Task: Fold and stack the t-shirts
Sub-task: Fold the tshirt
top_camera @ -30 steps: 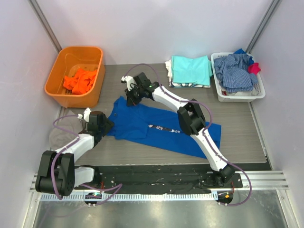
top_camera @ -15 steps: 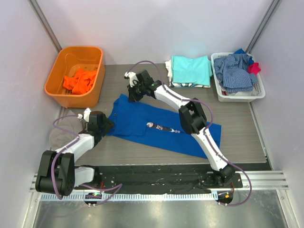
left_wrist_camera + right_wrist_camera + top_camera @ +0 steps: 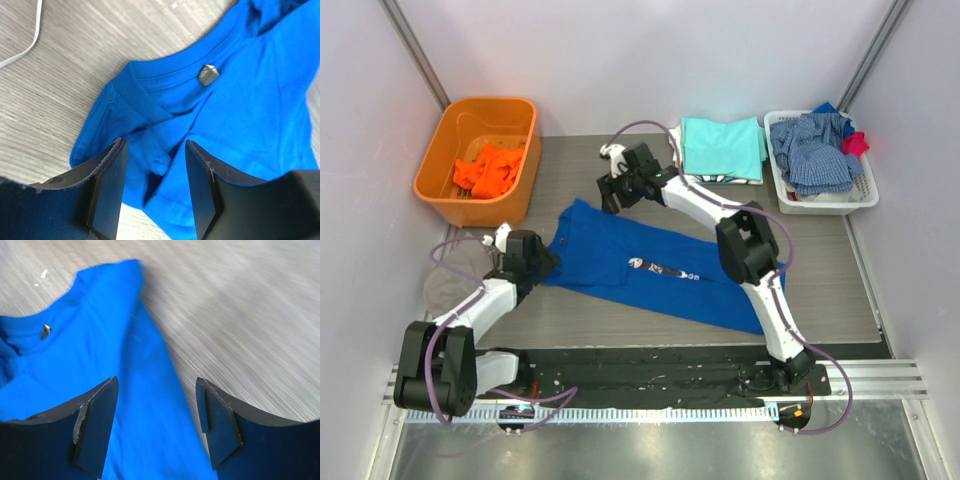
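A soft royal blue t-shirt [image 3: 660, 270] is lying spread out and a bit wrinkly on the grey, wood-striped surface [image 3: 830, 285].
The left end effector [image 3: 155, 165] is hanging low over the collar end of the shirt, by a little grey tag, with its dark flat fingers apart and nothing pinched between them; the right end effector [image 3: 612, 195] is sitting just past the shirt's far corner, its fingers also wide apart and holding nothing; a smooth folded aqua t-shirt [image 3: 722, 147] is resting on the pile at the back; a crumpled orange t-shirt [image 3: 485, 172] is lying in the round-cornered orange tub [image 3: 445, 185]; the white basket [image 3: 825, 205] is holding a checked garment [image 3: 815, 150] and a small red cloth [image 3: 857, 143].
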Motion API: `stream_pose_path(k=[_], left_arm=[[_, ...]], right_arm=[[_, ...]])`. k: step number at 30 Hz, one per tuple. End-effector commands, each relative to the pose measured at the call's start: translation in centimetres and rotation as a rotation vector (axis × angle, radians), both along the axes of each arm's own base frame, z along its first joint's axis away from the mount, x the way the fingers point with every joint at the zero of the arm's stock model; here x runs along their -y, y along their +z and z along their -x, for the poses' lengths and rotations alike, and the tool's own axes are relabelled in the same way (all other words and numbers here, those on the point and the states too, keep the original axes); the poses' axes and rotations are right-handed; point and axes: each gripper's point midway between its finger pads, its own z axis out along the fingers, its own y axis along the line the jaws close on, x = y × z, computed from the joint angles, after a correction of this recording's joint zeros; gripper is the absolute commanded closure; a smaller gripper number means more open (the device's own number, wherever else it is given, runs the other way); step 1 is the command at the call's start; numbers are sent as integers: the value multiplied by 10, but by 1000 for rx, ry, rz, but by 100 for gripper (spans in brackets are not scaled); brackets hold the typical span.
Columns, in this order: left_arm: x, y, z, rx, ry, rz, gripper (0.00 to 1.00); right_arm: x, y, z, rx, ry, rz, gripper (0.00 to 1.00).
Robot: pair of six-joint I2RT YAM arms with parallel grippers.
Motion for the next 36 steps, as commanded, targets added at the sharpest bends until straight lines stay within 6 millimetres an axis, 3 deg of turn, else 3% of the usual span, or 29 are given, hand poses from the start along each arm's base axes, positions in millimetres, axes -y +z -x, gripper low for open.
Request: stream_pose_path(k=[1,4,7,11,14,15,19,25,31,33,36], left_arm=[[-6,45,-14,90,-11,-49,46],[-7,64,-12,117,-16,-60,45],[-7,82,-15,161,-24,-63,43],[4,89,-28,181,-59,-25,43],[20,98,-47,219,-99,40,45],[23,88,-51,196,-106,49,45],[45,85,-69,211,-153,83,45],[80,75,-74,202,-209,112,44],[91,27,-59,125,-202,161,45],[90,3,-49,70,-198,157,45],[86,-15,-43,30,-187,140,46]], right_arm=[[63,111,-23,189,-205,-50,29],[98,97,-16,162,-269,4,29],[114,72,-8,116,-264,46,29],[119,48,-1,84,-242,86,30],[116,43,1,67,-228,81,29],[116,43,1,62,-229,78,29],[111,40,-2,54,-216,78,29],[106,35,-3,34,-192,73,29],[94,28,6,-8,-120,45,29],[92,24,10,-29,-96,44,30],[89,14,17,-65,-51,49,30]])
